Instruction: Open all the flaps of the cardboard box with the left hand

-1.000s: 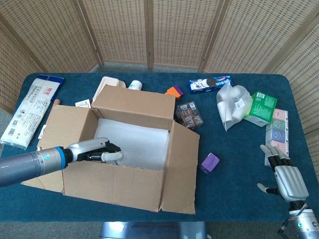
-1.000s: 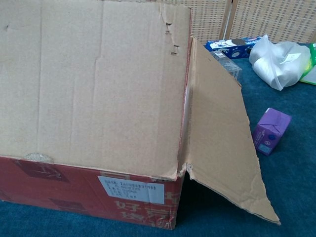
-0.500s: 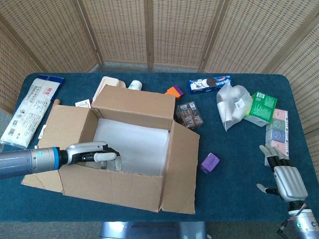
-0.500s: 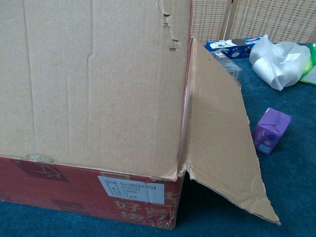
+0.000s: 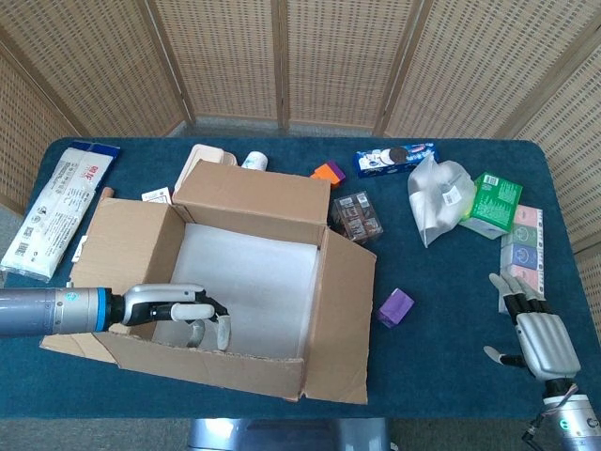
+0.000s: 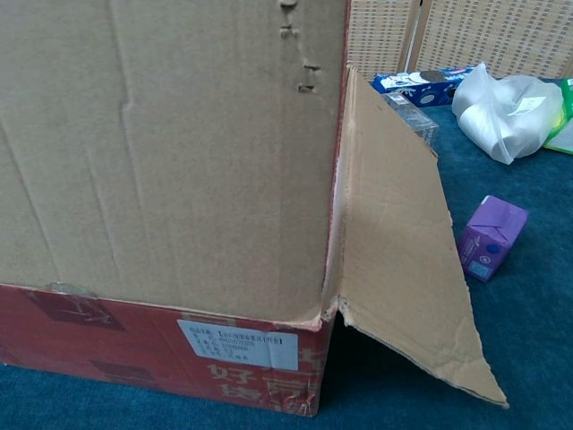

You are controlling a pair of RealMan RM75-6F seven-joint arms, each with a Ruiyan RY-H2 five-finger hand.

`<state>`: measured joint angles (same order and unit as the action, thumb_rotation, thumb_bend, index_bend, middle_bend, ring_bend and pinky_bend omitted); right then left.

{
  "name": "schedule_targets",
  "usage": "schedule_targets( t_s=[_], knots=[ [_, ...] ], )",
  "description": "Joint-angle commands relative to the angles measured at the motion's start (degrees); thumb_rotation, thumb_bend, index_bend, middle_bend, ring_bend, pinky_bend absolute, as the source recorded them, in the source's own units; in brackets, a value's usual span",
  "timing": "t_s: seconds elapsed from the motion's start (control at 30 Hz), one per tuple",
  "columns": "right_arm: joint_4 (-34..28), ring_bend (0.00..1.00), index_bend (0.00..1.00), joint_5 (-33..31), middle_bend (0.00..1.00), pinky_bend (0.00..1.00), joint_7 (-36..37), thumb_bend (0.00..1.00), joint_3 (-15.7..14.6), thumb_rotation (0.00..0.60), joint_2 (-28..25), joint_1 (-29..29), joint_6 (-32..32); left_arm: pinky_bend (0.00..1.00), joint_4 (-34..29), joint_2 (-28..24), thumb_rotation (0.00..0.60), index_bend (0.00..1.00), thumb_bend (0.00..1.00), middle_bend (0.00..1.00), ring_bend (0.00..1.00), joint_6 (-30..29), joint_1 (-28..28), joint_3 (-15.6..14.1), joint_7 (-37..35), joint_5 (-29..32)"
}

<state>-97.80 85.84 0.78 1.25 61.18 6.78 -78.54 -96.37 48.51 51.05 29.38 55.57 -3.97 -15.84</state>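
Note:
The cardboard box (image 5: 141, 258) stands on the blue table with its white bottom showing. Its far flap (image 5: 254, 197), left flap (image 5: 117, 235) and right flap (image 5: 346, 315) are folded out. My left hand (image 5: 183, 312) reaches in from the left and presses on the inner face of the near flap (image 5: 221, 371), which leans outward toward me. That near flap (image 6: 170, 152) fills most of the chest view above the red box wall (image 6: 107, 340), with the right flap (image 6: 394, 260) beside it. My right hand (image 5: 535, 331) hovers over the table at the front right, fingers apart, holding nothing.
A purple carton (image 5: 395, 307) lies just right of the box. Behind it are a clear box of sweets (image 5: 357, 218), a cookie pack (image 5: 394, 158), a white bag (image 5: 437, 197) and a green box (image 5: 493, 202). A long white packet (image 5: 61, 207) lies at the left edge.
My left hand has moved toward the table's front edge, pushing the near flap further outward and down. The right hand has not moved.

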Motion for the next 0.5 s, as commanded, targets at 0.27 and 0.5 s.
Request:
schedule_targets(
  t_s=[0.27,0.5],
  knots=[
    [0.1,0.00,0.00,-0.1,0.00,0.15,-0.3,0.00,0.0,0.600,0.2,0.1,0.2,0.59,-2.2,0.4,0.133,0.46,0.00,0.45,0.33,5.7,-2.1,2.3,4.2,0.7],
    [0.1,0.00,0.00,-0.1,0.00,0.15,-0.1,0.00,0.0,0.600,0.1,0.0,0.1,0.59,-5.6,0.7,0.131,0.46,0.00,0.45,0.33,4.4,-2.1,0.6,5.2,-1.1]
  ],
)
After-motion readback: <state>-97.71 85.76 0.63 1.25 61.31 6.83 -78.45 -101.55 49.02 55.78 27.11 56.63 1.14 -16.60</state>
